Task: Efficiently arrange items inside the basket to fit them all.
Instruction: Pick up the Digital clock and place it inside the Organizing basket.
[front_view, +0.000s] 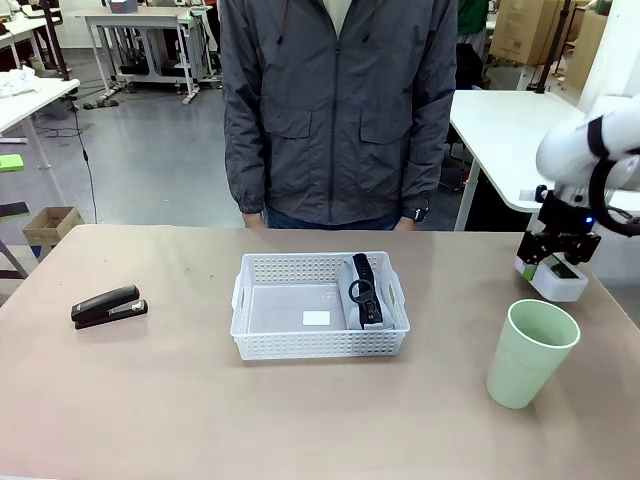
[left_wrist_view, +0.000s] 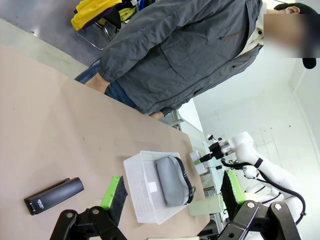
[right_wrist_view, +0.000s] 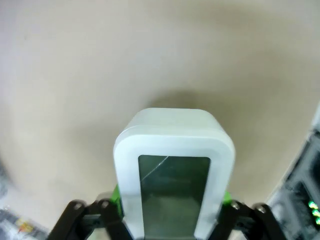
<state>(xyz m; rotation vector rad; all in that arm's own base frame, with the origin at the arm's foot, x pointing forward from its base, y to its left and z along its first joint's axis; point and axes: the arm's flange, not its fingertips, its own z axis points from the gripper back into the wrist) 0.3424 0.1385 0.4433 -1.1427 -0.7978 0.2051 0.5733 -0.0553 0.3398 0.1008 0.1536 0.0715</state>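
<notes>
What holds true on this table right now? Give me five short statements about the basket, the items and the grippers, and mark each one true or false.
1. The grey soft pouch with a black strap lies inside the white perforated plastic basket. True.
2. The black stapler is in the basket. False: it lies on the table, to the robot's left of the basket.
3. The pale green tall cup stands upright on the table. True.
4. The left gripper has its fingers shut on the cup. False: they stand wide open, holding nothing.
5. The white rectangular box sits between the fingers of the right gripper. True.
</notes>
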